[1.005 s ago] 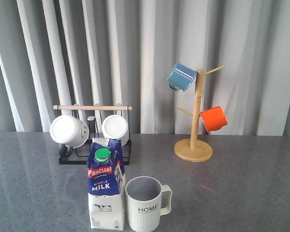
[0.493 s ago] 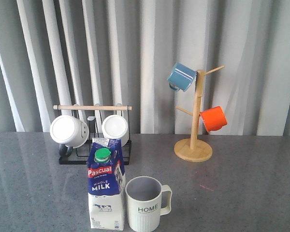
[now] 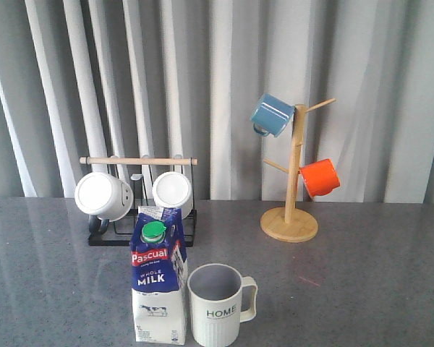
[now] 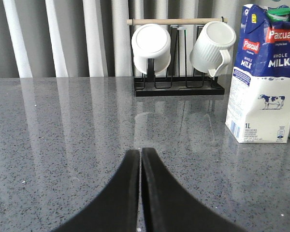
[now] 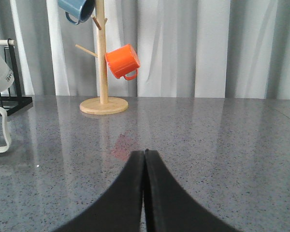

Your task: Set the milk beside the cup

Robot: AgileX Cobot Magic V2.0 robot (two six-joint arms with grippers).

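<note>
The milk (image 3: 159,278), a tall blue-and-white carton with a green cap, stands upright at the table's front. It is right beside the "HOME" cup (image 3: 217,303), on the cup's left, almost touching. The carton also shows in the left wrist view (image 4: 264,77). In the right wrist view only the cup's handle (image 5: 0,133) shows at the edge. My left gripper (image 4: 140,151) is shut and empty, low over the table, apart from the carton. My right gripper (image 5: 145,152) is shut and empty. Neither gripper shows in the front view.
A black rack (image 3: 141,235) with two plain white mugs (image 3: 101,195) stands behind the carton. A wooden mug tree (image 3: 293,181) with a blue mug (image 3: 271,114) and an orange mug (image 3: 320,177) stands at the back right. The grey table (image 3: 376,289) reaches a curtain behind.
</note>
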